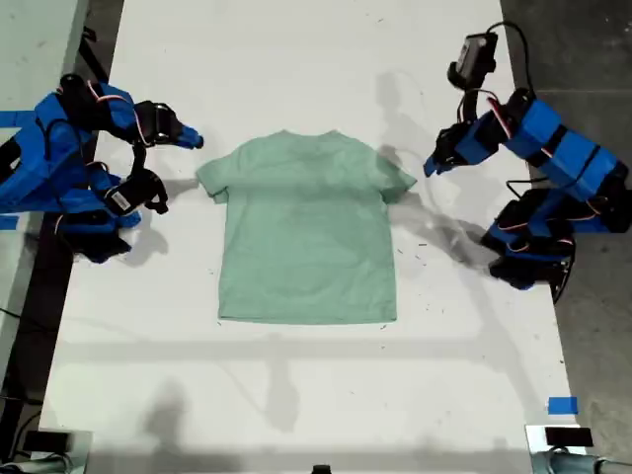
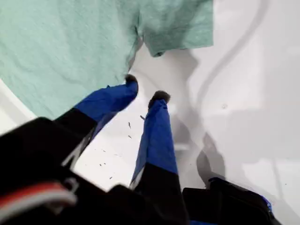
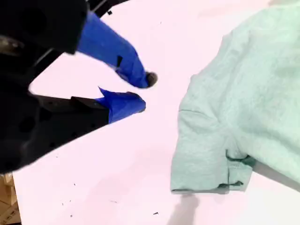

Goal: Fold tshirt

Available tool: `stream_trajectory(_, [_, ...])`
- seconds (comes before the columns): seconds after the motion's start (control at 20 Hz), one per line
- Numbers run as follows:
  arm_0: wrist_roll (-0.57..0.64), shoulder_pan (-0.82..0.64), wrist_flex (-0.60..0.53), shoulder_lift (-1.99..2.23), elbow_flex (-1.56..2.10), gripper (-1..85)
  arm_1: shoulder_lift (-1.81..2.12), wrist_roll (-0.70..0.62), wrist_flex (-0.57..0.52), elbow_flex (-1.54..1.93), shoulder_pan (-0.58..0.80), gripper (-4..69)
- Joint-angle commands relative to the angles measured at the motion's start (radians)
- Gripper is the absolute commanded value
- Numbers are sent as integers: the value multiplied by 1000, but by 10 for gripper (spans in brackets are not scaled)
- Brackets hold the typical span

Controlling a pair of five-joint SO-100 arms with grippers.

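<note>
Approaching the flat tshirt (image 1: pixel 308 229) mid-table (image 1: pixel 296 395), we hover our first gripper (image 2: pixel 145 90) and second gripper (image 3: pixel 143 92) spread and empty beside its sleeves; next, probably, each must pinch a sleeve edge.

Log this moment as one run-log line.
tshirt: flat, unfolded on table | first pincer: open, beside sleeve, empty | second pincer: open, beside other sleeve, empty | fold: not started

The pale mint-green tshirt (image 1: pixel 307 233) lies flat and unfolded between my first end effector (image 2: pixel 144 91) and my second end effector (image 3: pixel 143 92), a sleeve near each, untouched.
</note>
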Motion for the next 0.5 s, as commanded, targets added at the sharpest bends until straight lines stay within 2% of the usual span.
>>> stream_trajectory(0.0, [14,-8,-26,-48,-37,225,-29,-77,-31,-83,43,232])
stream_trajectory(0.15, [11,0,-64,-91,-11,228,-110,-153,-124,-46,81,262])
stream_trajectory(0.45, [8,15,-87,-135,-11,228,-403,-291,-396,8,114,264])
